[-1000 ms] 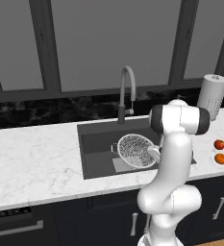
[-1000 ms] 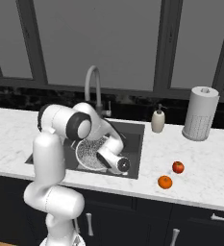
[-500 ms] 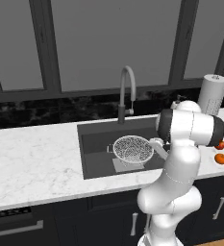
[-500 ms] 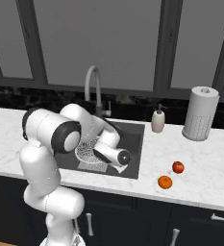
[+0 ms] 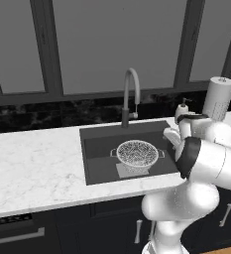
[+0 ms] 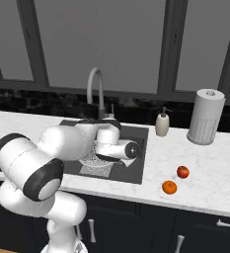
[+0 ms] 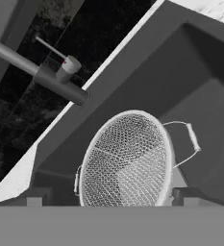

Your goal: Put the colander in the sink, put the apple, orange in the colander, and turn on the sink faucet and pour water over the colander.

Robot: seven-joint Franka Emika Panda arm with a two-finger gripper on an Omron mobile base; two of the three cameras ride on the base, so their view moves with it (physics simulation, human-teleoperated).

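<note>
The colander (image 5: 137, 152) rests upright on the bottom of the sink (image 5: 97, 149), over the drain plate; the hand view shows its mesh bowl (image 7: 128, 158) and both wire handles. My gripper (image 7: 111, 197) hovers to the right of it, open, fingertips (image 7: 36, 197) wide apart and touching nothing. My hand (image 5: 169, 135) is over the sink's right edge. The faucet (image 5: 130, 94) arches over the basin's back, and its lever (image 7: 68, 62) is in the hand view. The apple (image 6: 183, 172) and the orange (image 6: 170, 187) lie side by side on the counter right of the sink (image 6: 136, 133).
A white perforated cylinder (image 6: 205, 116) stands at the back right of the counter, and a soap bottle (image 6: 161, 123) stands beside the sink's right rear corner. My arm's white links (image 6: 62, 148) hang over the sink's right half. White marble counter (image 5: 32, 158) stretches left.
My arm has swung right and my hand has drawn back from the colander's right rim. The colander stays in the sink, now lying level.
</note>
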